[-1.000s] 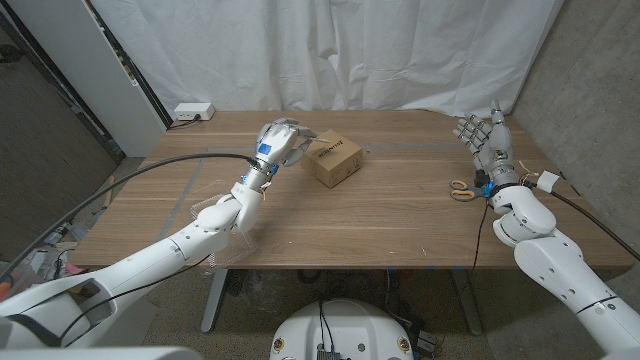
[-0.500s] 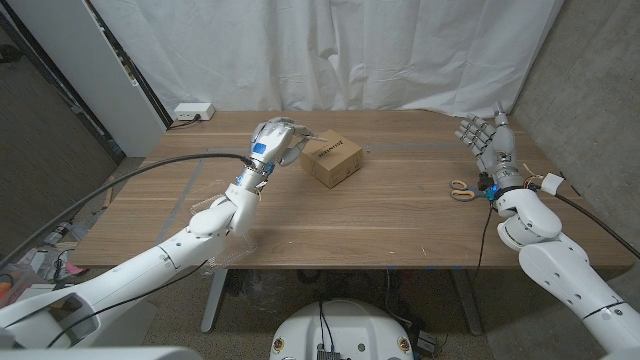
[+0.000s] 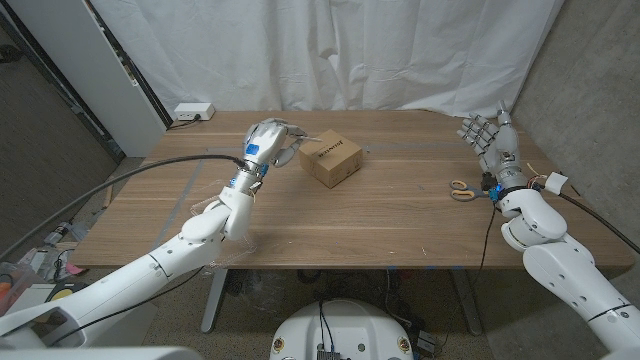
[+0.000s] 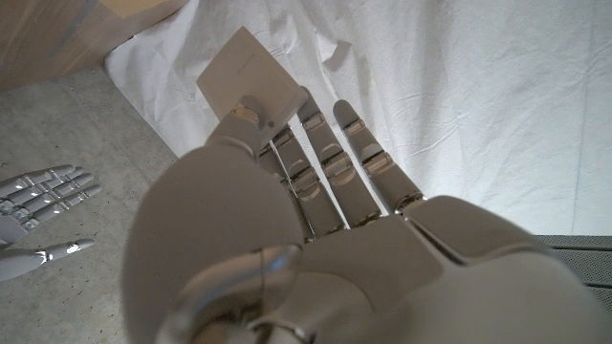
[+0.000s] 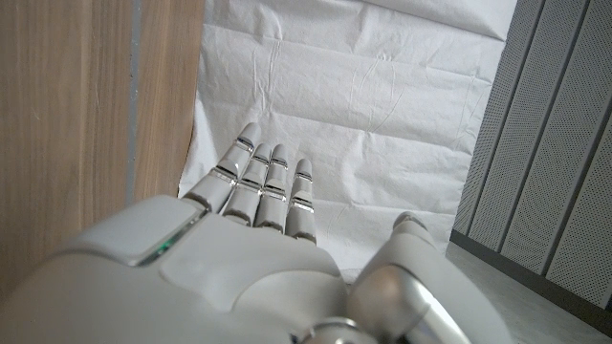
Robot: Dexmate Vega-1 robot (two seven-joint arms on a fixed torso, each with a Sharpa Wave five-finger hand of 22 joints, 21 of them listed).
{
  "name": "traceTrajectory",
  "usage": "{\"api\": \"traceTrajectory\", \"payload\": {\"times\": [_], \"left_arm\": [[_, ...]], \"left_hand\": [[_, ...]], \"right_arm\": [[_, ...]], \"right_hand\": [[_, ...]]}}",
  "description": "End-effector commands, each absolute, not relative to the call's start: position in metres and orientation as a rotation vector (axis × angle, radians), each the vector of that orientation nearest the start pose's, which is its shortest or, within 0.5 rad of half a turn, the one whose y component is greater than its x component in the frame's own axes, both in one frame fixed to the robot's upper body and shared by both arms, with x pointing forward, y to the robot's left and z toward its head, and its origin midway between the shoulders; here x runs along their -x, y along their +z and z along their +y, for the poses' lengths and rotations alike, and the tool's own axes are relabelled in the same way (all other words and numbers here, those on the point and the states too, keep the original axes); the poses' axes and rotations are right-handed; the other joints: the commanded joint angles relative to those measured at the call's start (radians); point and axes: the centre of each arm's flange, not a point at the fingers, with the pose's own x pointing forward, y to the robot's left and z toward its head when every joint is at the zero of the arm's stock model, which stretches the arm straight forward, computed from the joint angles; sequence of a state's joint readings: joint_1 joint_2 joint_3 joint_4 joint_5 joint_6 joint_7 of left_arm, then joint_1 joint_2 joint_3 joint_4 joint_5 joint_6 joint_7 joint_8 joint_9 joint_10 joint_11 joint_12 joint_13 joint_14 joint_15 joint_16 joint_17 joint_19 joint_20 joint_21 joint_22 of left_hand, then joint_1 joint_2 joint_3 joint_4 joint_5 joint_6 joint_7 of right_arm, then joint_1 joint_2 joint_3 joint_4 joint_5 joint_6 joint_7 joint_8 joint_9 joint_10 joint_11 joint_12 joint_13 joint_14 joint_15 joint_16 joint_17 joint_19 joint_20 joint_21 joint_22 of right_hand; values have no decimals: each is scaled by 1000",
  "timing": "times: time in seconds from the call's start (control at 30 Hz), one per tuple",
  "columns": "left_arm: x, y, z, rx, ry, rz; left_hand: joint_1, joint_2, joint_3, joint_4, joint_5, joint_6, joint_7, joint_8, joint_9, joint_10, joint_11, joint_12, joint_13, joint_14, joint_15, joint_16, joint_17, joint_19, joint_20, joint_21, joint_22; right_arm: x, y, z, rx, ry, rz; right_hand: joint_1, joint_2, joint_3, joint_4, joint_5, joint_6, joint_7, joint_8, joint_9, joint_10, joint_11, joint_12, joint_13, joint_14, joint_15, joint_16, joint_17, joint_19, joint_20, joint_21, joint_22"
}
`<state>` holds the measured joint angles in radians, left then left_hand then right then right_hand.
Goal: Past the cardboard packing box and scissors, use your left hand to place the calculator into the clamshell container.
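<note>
At the upper left of the head view, a white power strip lies near the far edge of the wooden table, just in front of the white curtain. Right of it, above the table's upper middle-left, the left hand is raised on its long white arm, which runs in from the lower left corner.

That hand pinches the calculator between thumb and fingers. In the left wrist view the calculator is a thin, flat, pale grey rectangle with a plain face turned to the camera. No keys or display show on that side. One corner juts out past the fingertips against the curtain. In the head view the hand covers it almost wholly, so I cannot tell its tilt from there.

Just right of the left hand, close to its fingers, the cardboard packing box sits on the table, small and brown, turned at an angle, with a dark printed label on top.

Further right, near the table's right edge, the scissors lie flat with their orange-tan handles showing.

At the far right the right hand points level, away from me, above the table's edge. Its fingers are stretched out and slightly apart, the thumb is off to one side, and it holds nothing.
</note>
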<state>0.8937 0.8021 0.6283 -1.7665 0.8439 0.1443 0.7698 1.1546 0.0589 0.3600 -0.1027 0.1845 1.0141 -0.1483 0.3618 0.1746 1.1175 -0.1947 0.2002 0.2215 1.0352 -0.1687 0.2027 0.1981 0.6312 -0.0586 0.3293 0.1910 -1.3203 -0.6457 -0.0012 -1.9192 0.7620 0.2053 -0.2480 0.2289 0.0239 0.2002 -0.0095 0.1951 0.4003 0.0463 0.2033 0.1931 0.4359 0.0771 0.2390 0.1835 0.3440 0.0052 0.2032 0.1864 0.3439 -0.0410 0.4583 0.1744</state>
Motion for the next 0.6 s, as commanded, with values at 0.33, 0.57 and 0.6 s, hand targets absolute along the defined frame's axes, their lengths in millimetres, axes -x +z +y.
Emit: {"api": "traceTrajectory", "payload": {"times": [0.33,0.57,0.6], "left_arm": [[-508,6,225,-1316,537,-1192],[-496,4,228,-1316,547,-1179],[-494,4,229,-1315,549,-1177]], "left_hand": [[2,-4,15,-2,5,151,34,-6,7,6,-3,6,8,13,-58,-1,3,7,-113,3,1],[1,-5,18,0,4,154,34,-7,8,7,-2,6,10,16,-58,-1,4,7,-114,4,2],[0,-6,18,0,4,154,34,-8,8,7,-2,6,11,16,-57,-1,4,7,-113,4,2]], "right_arm": [[-503,-14,-373,-202,-15,-700],[-500,-15,-375,-201,-10,-705],[-500,-15,-376,-197,-11,-705]], "right_hand": [[-8,2,-6,-1,2,8,-1,-1,2,11,1,-6,5,10,1,-3,3,7,-13,-5,5],[-8,2,-6,-1,2,9,0,-1,2,12,0,-7,5,10,0,-3,3,8,-13,-7,5],[-8,2,-6,-1,2,9,0,-1,2,12,0,-7,5,10,0,-3,3,8,-13,-7,5]]}}
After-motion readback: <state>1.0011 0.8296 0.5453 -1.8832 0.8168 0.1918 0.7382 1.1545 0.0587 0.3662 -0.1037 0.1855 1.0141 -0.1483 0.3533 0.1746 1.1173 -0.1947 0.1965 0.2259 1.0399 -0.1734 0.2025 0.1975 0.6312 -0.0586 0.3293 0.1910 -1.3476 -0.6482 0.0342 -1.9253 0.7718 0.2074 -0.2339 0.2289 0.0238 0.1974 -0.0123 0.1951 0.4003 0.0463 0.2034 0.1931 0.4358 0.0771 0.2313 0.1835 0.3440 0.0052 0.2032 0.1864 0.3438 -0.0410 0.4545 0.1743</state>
